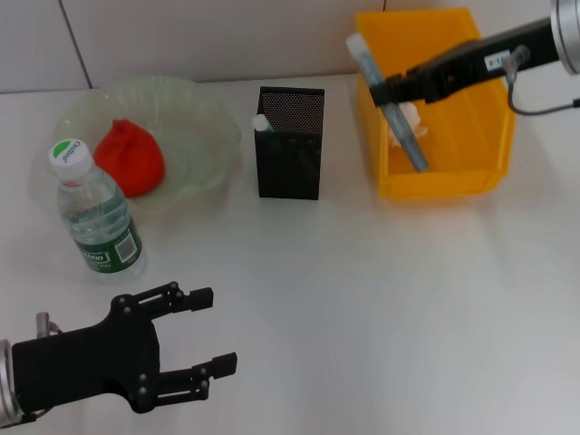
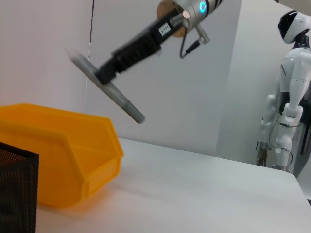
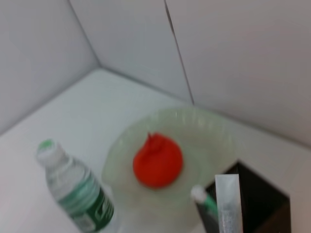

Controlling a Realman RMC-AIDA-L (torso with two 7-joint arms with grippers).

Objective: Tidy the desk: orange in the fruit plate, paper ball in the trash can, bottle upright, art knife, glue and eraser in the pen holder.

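The orange (image 1: 130,156) lies in the pale-green fruit plate (image 1: 204,113). The bottle (image 1: 95,213) stands upright in front of the plate. The black mesh pen holder (image 1: 290,145) has a white-and-green glue stick (image 1: 261,122) poking out. My right gripper (image 1: 385,91) is shut on the long grey art knife (image 1: 403,127) and holds it tilted above the yellow-orange trash can (image 1: 453,181). The paper ball (image 1: 410,116) lies inside the can. My left gripper (image 1: 204,331) is open and empty at the near left. The eraser is out of view.
The left wrist view shows the knife (image 2: 109,90) above the trash can (image 2: 63,150), the pen holder's (image 2: 17,189) corner and a white humanoid robot (image 2: 286,97) beyond the table. The right wrist view shows the orange (image 3: 158,160), bottle (image 3: 75,194) and knife tip (image 3: 228,204).
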